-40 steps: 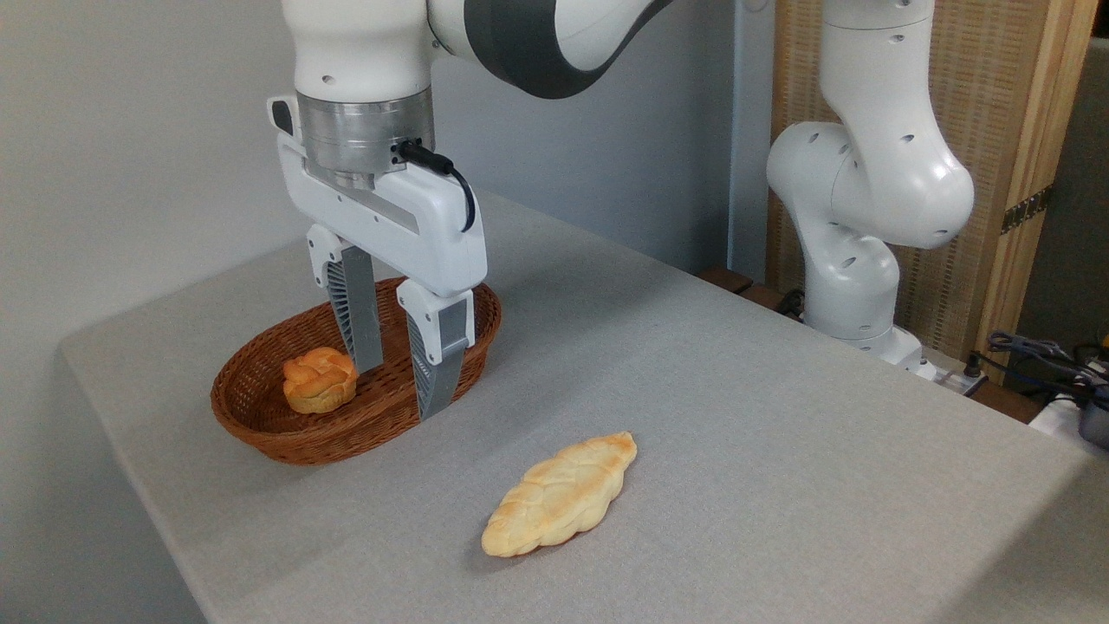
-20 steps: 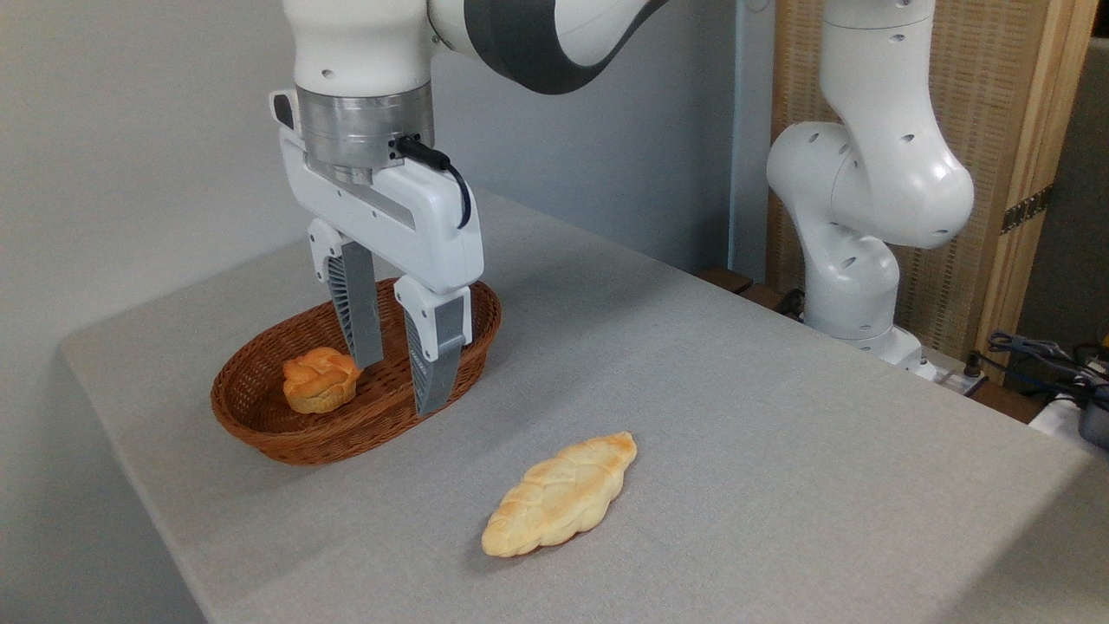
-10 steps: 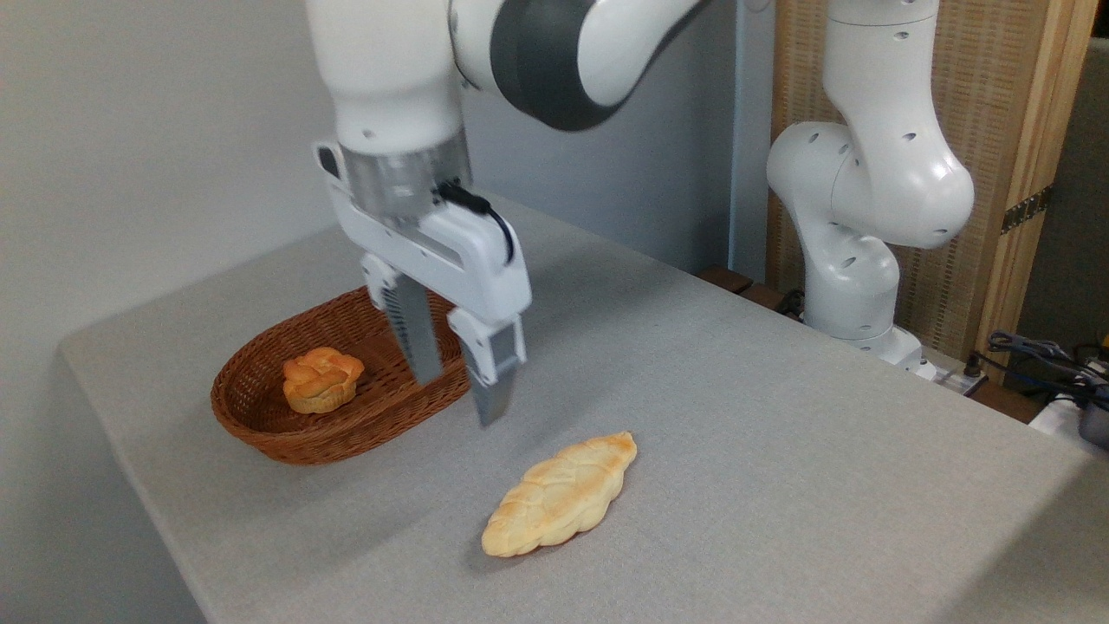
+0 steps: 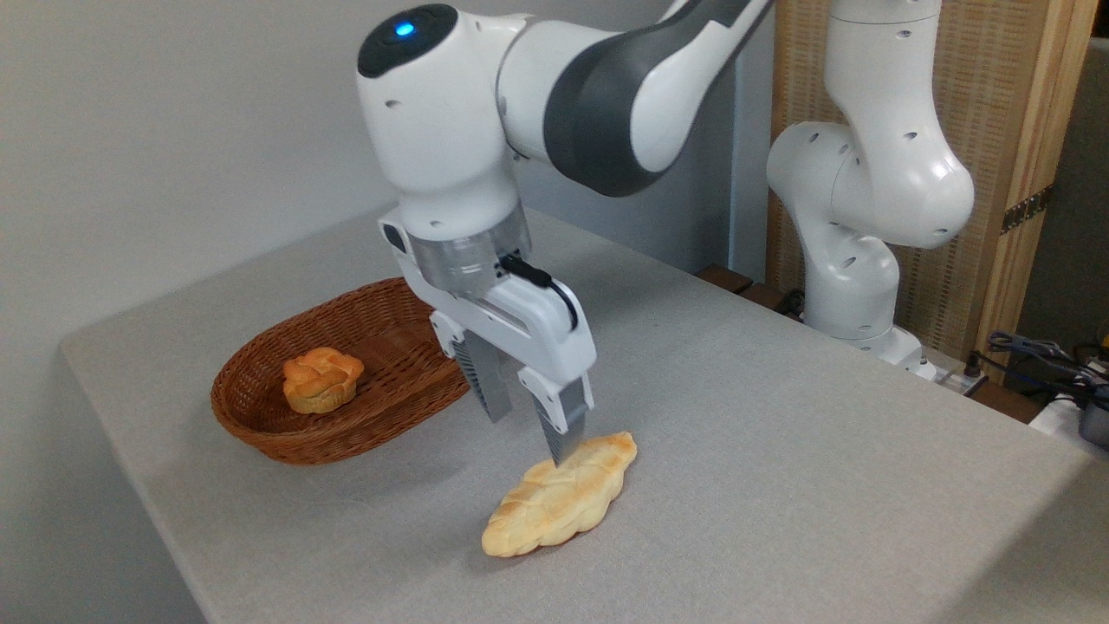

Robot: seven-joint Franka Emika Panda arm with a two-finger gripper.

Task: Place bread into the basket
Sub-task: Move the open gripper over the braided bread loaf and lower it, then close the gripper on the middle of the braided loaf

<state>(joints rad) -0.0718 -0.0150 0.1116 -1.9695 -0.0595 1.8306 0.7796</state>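
The bread point(image 4: 561, 496) lies ungrasped on the table point(image 4: 780, 433), right of the basket point(image 4: 260, 429), where only a bun point(image 4: 321, 379) sits. The gripper point(image 4: 528, 436) is poised above it, fingers parted and empty; grasping and transfer remain.

My work surface: table point(image 4: 780, 451), grey cloth cover, one corner at the left. Resting directly on it: basket point(image 4: 260, 433), oval reddish-brown wicker, left; bread point(image 4: 563, 503), long pale braided loaf, front centre, lying apart from basket on bare cloth.
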